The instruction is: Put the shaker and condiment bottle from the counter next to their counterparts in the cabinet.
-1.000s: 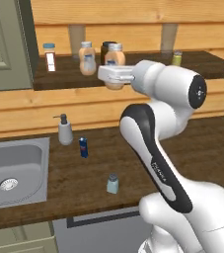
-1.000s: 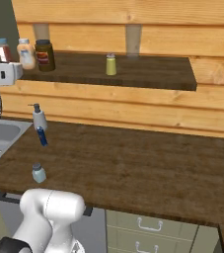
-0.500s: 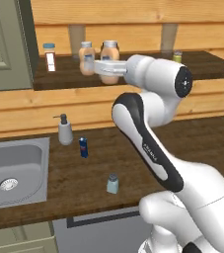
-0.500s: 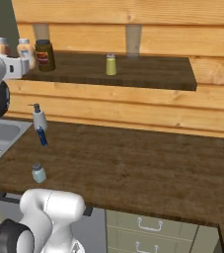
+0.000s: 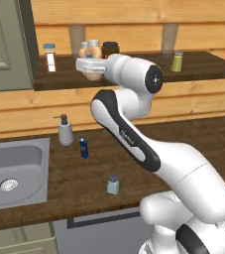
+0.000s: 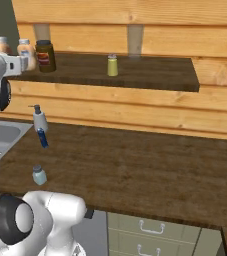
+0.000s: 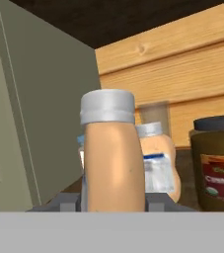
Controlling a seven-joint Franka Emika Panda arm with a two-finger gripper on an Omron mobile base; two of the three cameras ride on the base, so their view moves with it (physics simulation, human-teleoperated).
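Door (image 7: 39, 123) at left. Gripper (image 7: 112, 200) clamps the bottle (image 7: 112, 163) low on its body, at the cabinet (image 5: 134, 69) shelf, just before its twin (image 7: 155, 160). Smooth, stiff plastic, likely light; tall, so it could tip on release. Brown jar (image 7: 217, 168) stands close at right. The shaker (image 5: 113, 184) waits on the counter (image 5: 59, 168): small, light, best pinched at the body. Its green counterpart (image 5: 177, 61) stands far right on the shelf.
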